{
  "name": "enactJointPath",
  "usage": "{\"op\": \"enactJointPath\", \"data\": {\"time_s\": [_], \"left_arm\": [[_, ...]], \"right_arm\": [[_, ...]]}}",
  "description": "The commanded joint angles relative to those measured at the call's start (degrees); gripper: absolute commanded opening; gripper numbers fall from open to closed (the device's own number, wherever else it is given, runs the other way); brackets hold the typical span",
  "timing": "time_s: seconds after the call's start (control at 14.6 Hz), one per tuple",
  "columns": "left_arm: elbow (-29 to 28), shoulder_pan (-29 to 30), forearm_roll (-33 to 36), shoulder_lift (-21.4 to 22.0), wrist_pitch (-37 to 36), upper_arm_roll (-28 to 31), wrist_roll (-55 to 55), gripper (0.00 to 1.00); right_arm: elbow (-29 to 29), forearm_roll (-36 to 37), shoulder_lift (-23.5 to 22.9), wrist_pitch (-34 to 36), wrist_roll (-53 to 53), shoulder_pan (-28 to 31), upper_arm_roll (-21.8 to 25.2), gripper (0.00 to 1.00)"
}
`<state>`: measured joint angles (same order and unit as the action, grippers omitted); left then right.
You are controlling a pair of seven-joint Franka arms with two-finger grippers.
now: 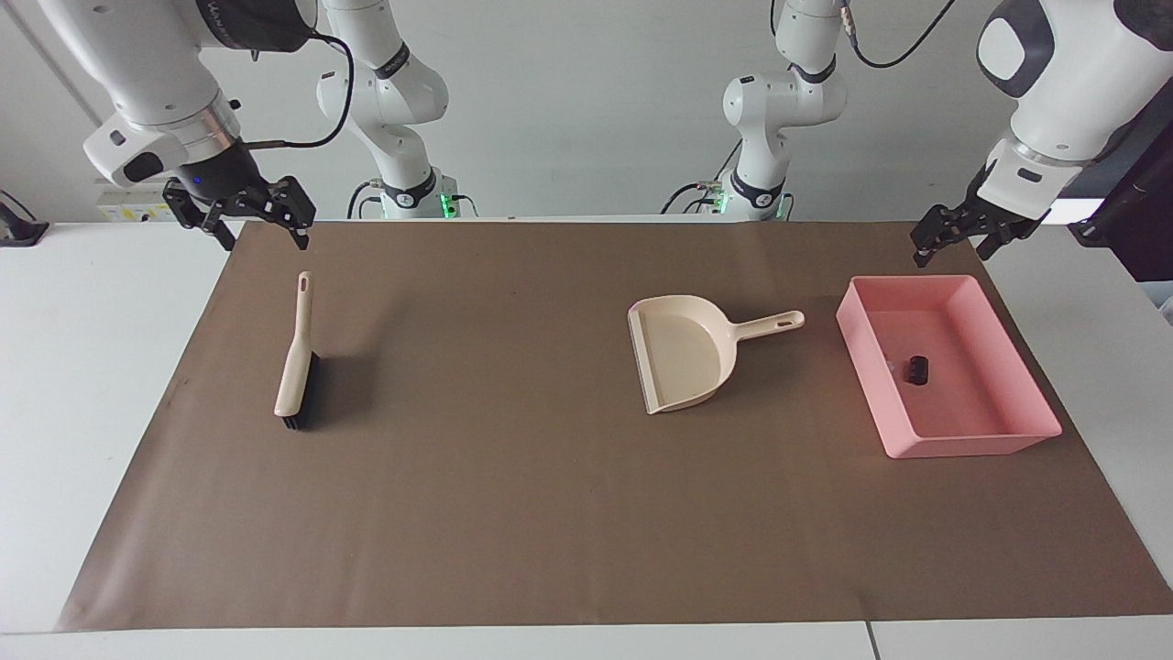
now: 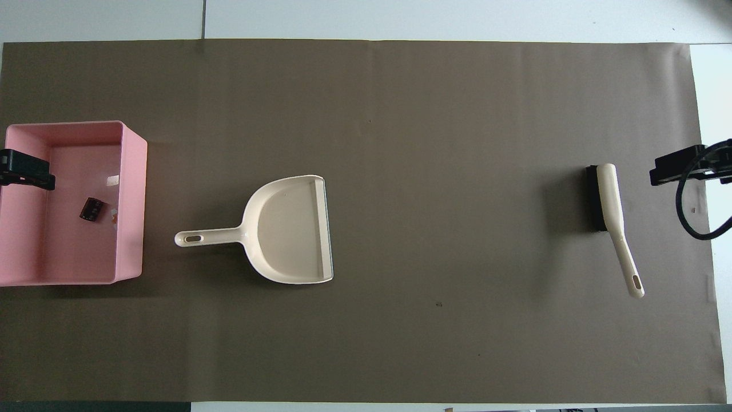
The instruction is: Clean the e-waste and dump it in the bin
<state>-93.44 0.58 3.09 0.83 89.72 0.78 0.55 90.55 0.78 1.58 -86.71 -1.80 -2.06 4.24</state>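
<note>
The pink bin (image 1: 962, 446) stands at the left arm's end of the brown mat, and it also shows in the overhead view (image 2: 132, 200). A black block of e-waste (image 1: 916, 368) lies inside it (image 2: 91, 209). A small white-grey bit (image 2: 113, 180) lies by the bin's wall. My left gripper (image 1: 950, 249) hangs open and empty in the air above the bin; one part of it shows from above (image 2: 26, 170). My right gripper (image 1: 264, 240) hangs open and empty high above the mat by the brush's bristle end.
A beige dustpan (image 1: 683, 353) (image 2: 291, 229) lies empty on the mat beside the bin, handle toward the bin. A beige brush with black bristles (image 1: 295, 362) lies at the right arm's end of the mat (image 2: 609, 194).
</note>
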Motion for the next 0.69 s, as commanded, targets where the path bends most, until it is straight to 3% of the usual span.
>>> {"op": "enactJointPath", "data": {"time_s": [0.0,0.62], "left_arm": [[-0.5,0.8,-0.8,0.8,-0.2,-0.2,-0.5,0.98],[-0.6,0.6,-0.6,0.8,-0.4,-0.2,-0.1,0.98]], "right_arm": [[0.6,-1.1,0.7,-0.7,0.3,0.5,-0.1,0.99],[0.7,-1.1,0.7,0.0,0.1,0.0,-0.1,0.99]]}}
